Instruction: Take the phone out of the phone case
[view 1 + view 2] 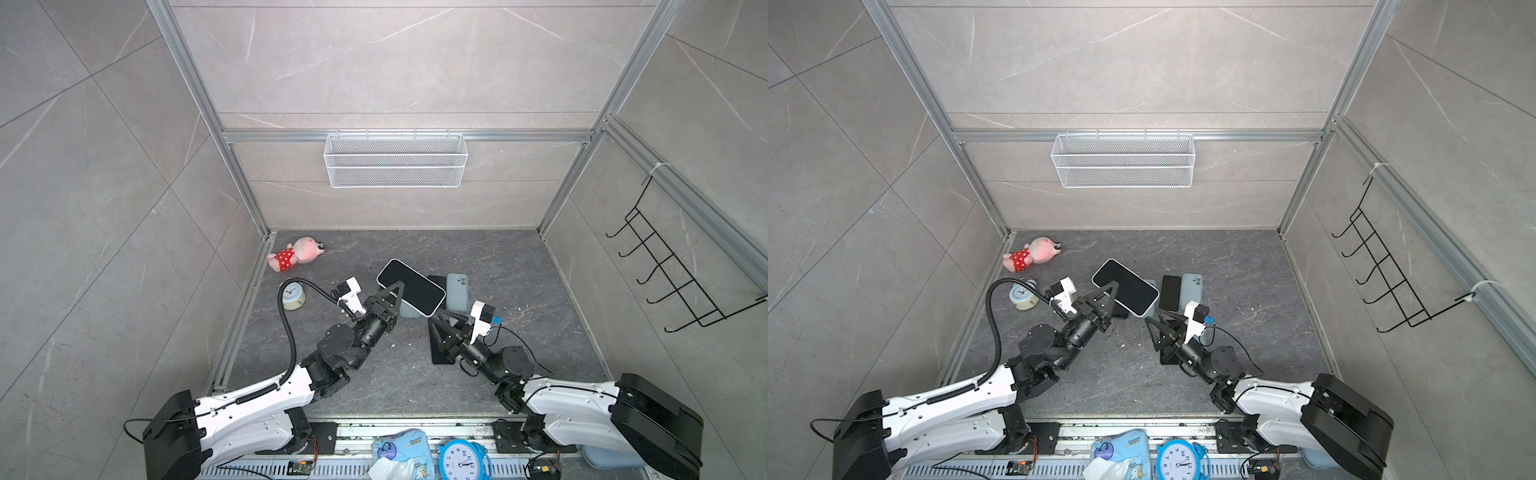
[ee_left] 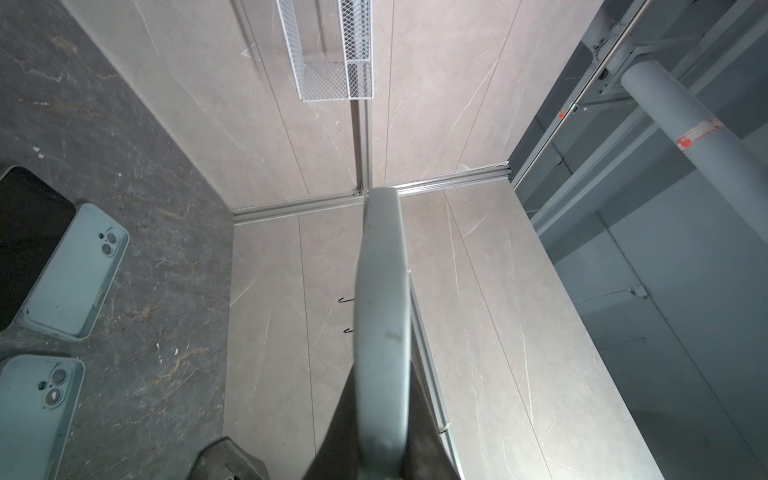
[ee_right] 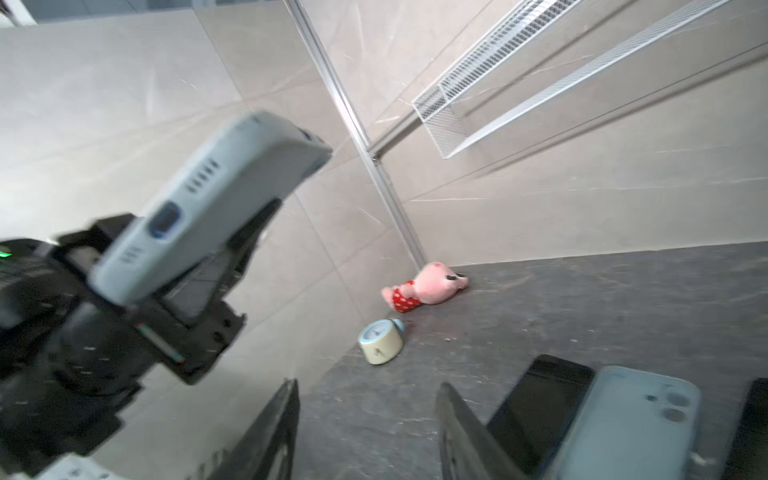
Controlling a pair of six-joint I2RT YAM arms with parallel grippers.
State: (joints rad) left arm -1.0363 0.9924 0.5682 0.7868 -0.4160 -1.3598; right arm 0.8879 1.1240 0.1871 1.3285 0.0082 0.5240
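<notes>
While the phone (image 1: 415, 291) is clamped aloft in the left end effector (image 1: 398, 291), the right end effector (image 1: 442, 322), parted and empty just beside it, should next be closed on the case (image 3: 199, 208) rim

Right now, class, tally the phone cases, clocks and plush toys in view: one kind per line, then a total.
Phone cases: 4 (three empty cases on the table, held case in the left gripper)
Clocks: 2 (small clock on the floor, blue alarm clock at the front rail)
Plush toys: 1 (pink plush toy)
Total: 7
</notes>
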